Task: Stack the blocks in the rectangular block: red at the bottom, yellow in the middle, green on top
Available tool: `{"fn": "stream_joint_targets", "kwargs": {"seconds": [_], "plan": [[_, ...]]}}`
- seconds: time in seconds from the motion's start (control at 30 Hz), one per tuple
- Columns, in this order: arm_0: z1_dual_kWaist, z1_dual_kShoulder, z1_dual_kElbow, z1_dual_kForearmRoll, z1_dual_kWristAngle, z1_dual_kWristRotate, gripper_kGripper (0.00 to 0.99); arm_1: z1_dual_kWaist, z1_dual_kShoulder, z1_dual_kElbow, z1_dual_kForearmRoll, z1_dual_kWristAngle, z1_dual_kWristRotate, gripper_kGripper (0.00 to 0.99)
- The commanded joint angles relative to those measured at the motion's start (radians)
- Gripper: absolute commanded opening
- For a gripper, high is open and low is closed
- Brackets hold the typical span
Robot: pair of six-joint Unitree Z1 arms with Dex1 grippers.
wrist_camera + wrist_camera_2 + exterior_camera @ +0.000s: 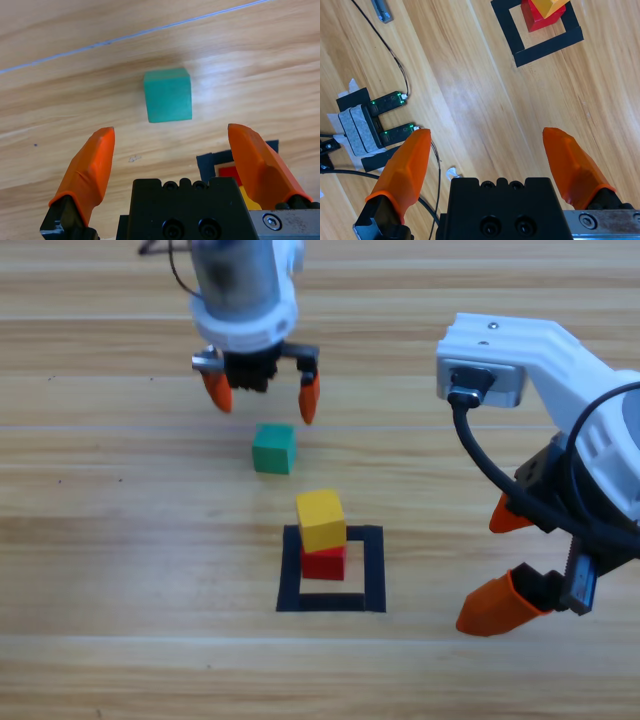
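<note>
Overhead, left gripper (262, 392) hangs above green (273, 449), fingers spread; right gripper (503, 565) likewise spread.

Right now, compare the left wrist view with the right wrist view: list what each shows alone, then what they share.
Only the left wrist view shows the green cube, lying on bare wood ahead of the open left gripper. Only the right wrist view shows the open right gripper, two small boards with green lights taped down at its left, and thin black cables. Both show the tape outline with the red cube inside and the yellow cube on it, partly cut off in each.
</note>
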Motion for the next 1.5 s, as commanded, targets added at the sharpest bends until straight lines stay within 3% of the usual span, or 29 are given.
{"fn": "stream_joint_targets", "kwargs": {"seconds": [0.03, 0.33, 0.5, 0.7, 0.77, 0.83, 0.87, 1.1, 1.27, 1.5], "plan": [[-0.018, 0.116, -0.014, 0.0, -0.003, -0.026, 0.959, 0.009, -0.012, 0.028, -0.022, 0.021, -0.008, 0.99], [-0.024, 0.183, -0.028, -0.014, 0.009, -0.066, 0.957, 0.009, -0.005, 0.028, -0.023, 0.021, -0.007, 0.989], [-0.024, 0.216, -0.048, -0.014, 0.035, -0.075, 0.891, 0.009, -0.006, 0.028, -0.023, 0.021, -0.007, 0.988], [-0.018, 0.231, -0.054, -0.012, 0.052, -0.069, 0.615, 0.009, -0.011, 0.028, -0.023, 0.019, -0.007, 0.988], [-0.015, 0.225, -0.053, -0.008, 0.057, -0.066, 0.453, 0.009, -0.014, 0.03, -0.025, 0.013, -0.007, 0.988], [-0.01, 0.209, -0.051, 0.004, 0.067, -0.064, 0.215, 0.004, -0.003, 0.025, -0.033, -0.051, 0.01, 0.988], [-0.009, 0.196, -0.051, 0.017, 0.077, -0.064, 0.118, 0.004, -0.009, 0.033, -0.033, -0.047, 0.009, 0.988], [-0.015, -0.022, -0.062, 0.08, 0.075, -0.043, 0.0, 0.004, -0.026, 0.038, -0.034, -0.019, 0.003, 0.988], [-0.05, -0.143, -0.105, 0.136, 0.052, 0.022, 0.0, 0.004, -0.051, 0.038, -0.034, 0.007, -0.011, 0.988], [-0.162, -0.148, -0.105, 0.173, 0.0, 0.083, 0.0, 0.004, -0.087, 0.042, -0.034, 0.007, -0.019, 0.988]]}}
